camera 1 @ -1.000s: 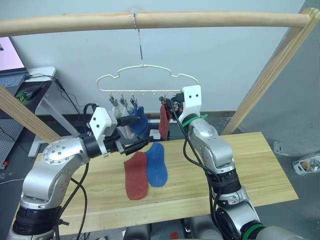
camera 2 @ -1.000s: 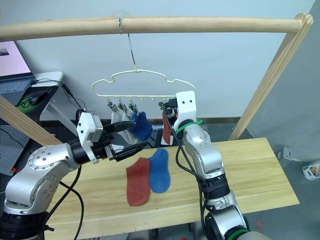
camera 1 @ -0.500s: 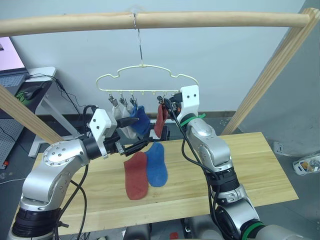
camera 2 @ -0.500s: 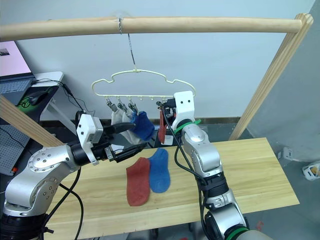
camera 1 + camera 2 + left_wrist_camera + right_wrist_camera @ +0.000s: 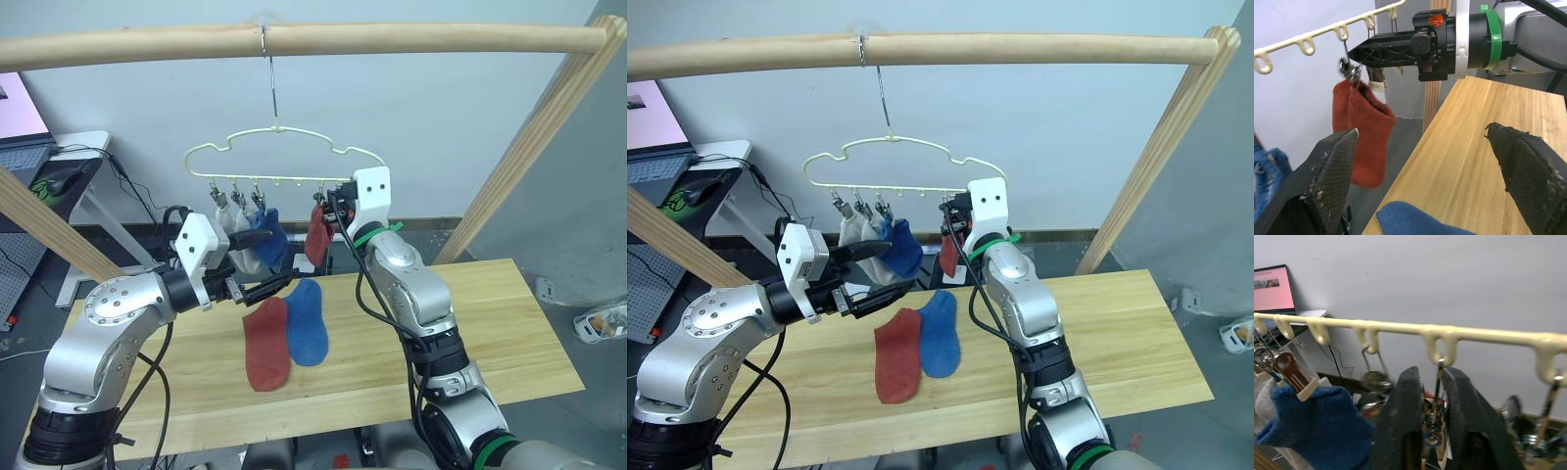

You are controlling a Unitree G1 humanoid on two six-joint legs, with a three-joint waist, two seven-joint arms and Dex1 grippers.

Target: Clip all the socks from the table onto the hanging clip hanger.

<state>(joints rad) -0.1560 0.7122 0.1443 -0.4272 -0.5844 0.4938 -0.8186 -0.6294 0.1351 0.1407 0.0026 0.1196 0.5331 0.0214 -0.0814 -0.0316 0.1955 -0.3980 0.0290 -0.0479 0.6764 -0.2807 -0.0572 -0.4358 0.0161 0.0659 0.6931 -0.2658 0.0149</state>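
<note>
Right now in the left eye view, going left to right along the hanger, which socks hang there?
Light grey socks → blue sock → rust-red sock, at the right hand.

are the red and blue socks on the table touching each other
Touching. In the left eye view the rust-red sock and the blue sock lie side by side on the table, long edges meeting with no wood visible between them.

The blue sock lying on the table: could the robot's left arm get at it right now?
Probably yes. The left gripper hangs open well above the blue sock on the table, with nothing between them. The right gripper is up at the clip hanger.
</note>
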